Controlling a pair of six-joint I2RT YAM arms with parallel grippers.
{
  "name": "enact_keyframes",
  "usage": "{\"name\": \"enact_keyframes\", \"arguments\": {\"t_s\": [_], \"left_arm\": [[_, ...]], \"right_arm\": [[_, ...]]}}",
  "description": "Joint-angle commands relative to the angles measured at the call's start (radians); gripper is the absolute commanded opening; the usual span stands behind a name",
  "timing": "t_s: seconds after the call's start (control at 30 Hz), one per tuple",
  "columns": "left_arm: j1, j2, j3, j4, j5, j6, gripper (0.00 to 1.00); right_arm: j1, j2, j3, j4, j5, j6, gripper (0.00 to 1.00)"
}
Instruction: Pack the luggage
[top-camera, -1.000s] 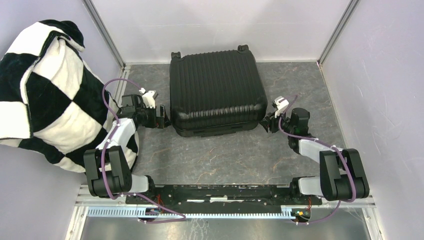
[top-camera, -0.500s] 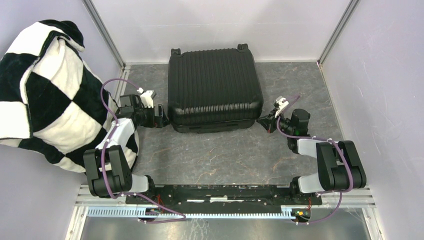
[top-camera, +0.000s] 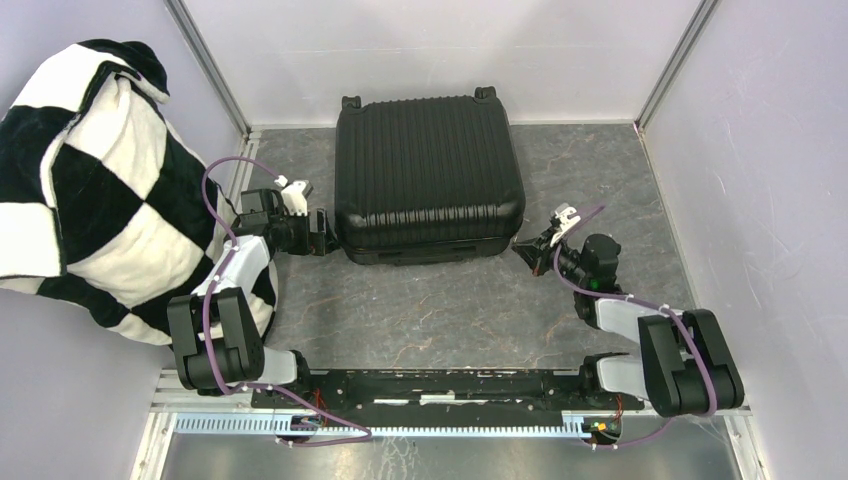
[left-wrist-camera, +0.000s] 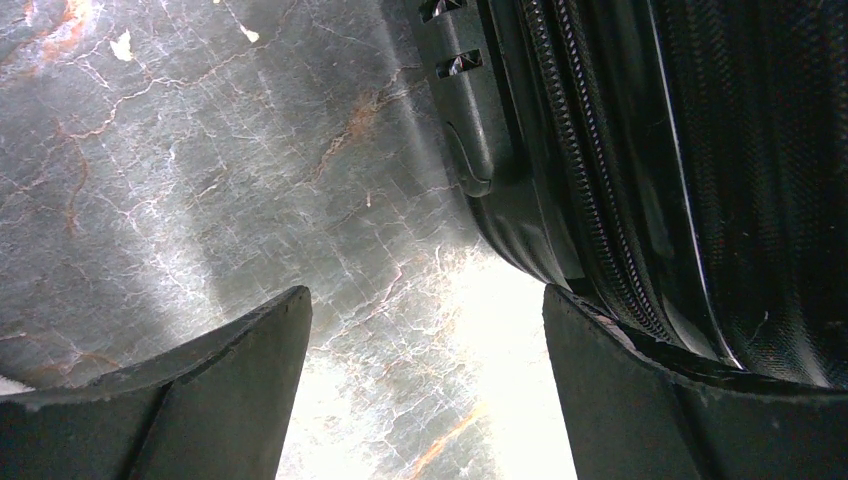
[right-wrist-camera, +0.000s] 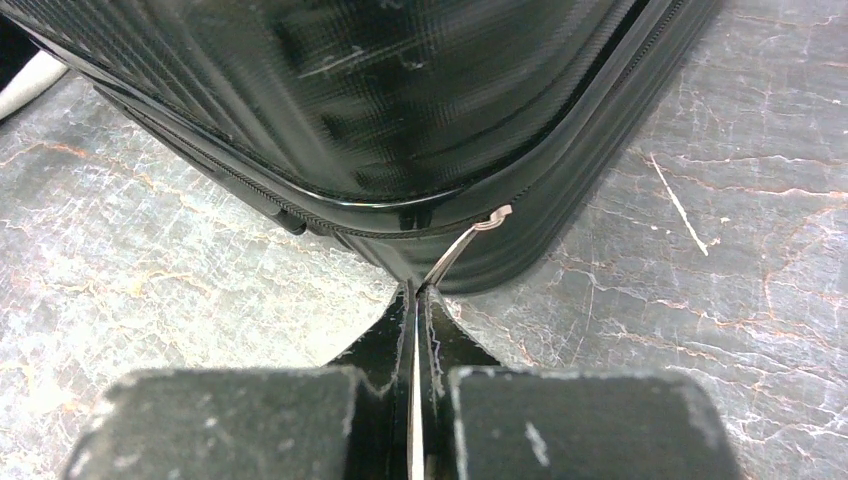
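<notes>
Checkered blanket (top-camera: 90, 190) and marbled tabletop (top-camera: 450, 310)
The black-and-white blanket is heaped against the left wall. The grey, veined tabletop is enclosed by pale walls (top-camera: 440, 50) and is bordered by a metal rail (top-camera: 400, 425) at the near edge.

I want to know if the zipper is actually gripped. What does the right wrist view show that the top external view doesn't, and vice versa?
Only the right wrist view: the thin metal zipper pull, pinched between the shut fingers of the right gripper at a rounded corner of the luggage. Only the top external view: most of the checkered blanket draped at the left, and the left gripper at the luggage's near left corner. Both: the closed, ribbed luggage lying flat on the grey marbled table.
</notes>
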Motion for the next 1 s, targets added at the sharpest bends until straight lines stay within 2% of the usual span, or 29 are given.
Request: {"name": "enact_keyframes", "arguments": {"t_s": [0.0,0.23,0.43,0.87,0.97], "left_arm": [[-0.007,0.007,0.012,0.054,0.053,-0.046,0.91],[-0.008,0.000,0.023,0.035,0.053,-0.038,0.91],[0.003,-0.017,0.054,0.003,0.094,-0.069,0.91],[0.002,-0.017,0.177,-0.008,0.175,-0.166,0.91],[0.006,-0.031,0.200,-0.035,0.173,-0.166,0.91]], "right_arm": [[0.052,-0.074,-0.027,0.005,0.010,-0.014,0.00],[0.058,-0.121,-0.044,-0.021,0.087,-0.024,0.00],[0.064,-0.112,-0.041,-0.003,0.084,-0.021,0.00],[0.203,-0.177,-0.065,-0.133,0.156,-0.091,0.00],[0.204,-0.200,-0.071,-0.192,0.266,-0.078,0.00]]}}
